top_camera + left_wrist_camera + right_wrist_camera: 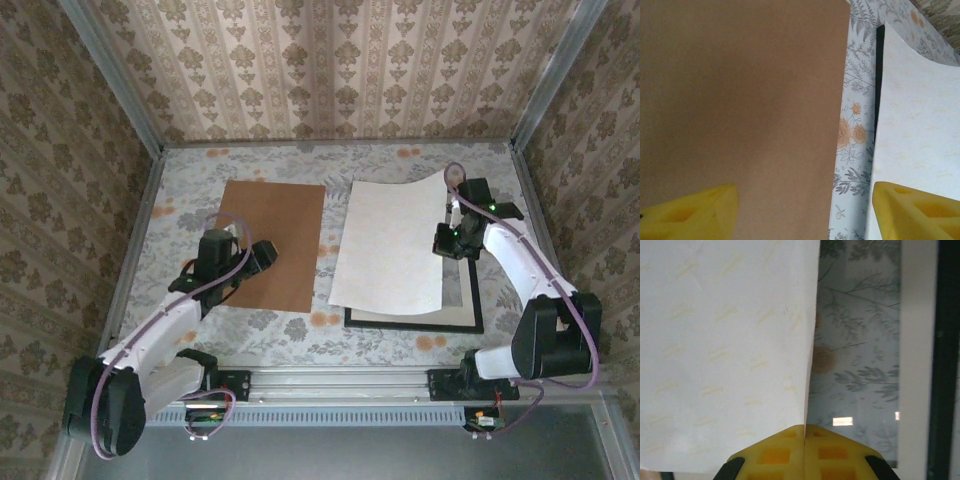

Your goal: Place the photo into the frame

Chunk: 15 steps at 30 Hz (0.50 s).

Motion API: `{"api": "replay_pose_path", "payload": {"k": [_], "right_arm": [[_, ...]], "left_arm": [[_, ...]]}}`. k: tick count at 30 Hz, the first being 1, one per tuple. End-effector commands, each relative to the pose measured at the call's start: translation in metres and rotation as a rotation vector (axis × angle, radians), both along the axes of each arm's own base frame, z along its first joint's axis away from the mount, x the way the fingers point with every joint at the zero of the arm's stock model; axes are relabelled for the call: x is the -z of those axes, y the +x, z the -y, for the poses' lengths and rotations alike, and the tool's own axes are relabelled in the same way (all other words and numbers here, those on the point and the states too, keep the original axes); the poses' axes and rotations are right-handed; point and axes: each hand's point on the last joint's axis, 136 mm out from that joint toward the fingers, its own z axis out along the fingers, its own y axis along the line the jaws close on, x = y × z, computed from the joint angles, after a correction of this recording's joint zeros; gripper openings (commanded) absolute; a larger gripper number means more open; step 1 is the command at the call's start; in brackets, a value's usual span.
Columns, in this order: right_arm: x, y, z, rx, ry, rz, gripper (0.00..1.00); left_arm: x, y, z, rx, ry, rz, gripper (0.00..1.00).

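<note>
Both arms wore white shells over black joint housings, the left arm point(160, 328) and the right arm point(515, 255) alike. A pale purple cable point(93, 415) looped along each. Small green lights point(455, 232) glowed at the right wrist. The jaws carried yellow moulded fingers point(775, 456) with recessed square pockets, black-trimmed at the base.

top: high, from rear, facing down | wrists: close, likely downward | shared: photo point(390, 240)

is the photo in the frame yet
Not yet. The photo lies loosely over the frame, its right edge lifted, pinched in the right fingers.
</note>
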Motion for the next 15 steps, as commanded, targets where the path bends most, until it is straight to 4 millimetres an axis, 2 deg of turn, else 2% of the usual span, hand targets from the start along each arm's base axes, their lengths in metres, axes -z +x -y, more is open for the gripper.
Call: {"api": "replay_pose_path", "payload": {"k": [1,11,15], "right_arm": [[0.008,-0.011,0.026,-0.025,-0.148,-0.112,0.0],[0.012,-0.002,0.037,-0.07,-0.224,-0.169,0.0],[0.017,-0.001,0.034,-0.097,-0.212,-0.182,0.0]], "left_arm": [[-0.012,0.009,0.001,0.04,0.052,0.057,0.72],[-0.014,0.015,0.005,0.057,0.059,0.073,0.72],[-0.012,0.018,0.006,0.059,0.06,0.073,0.72]]}}
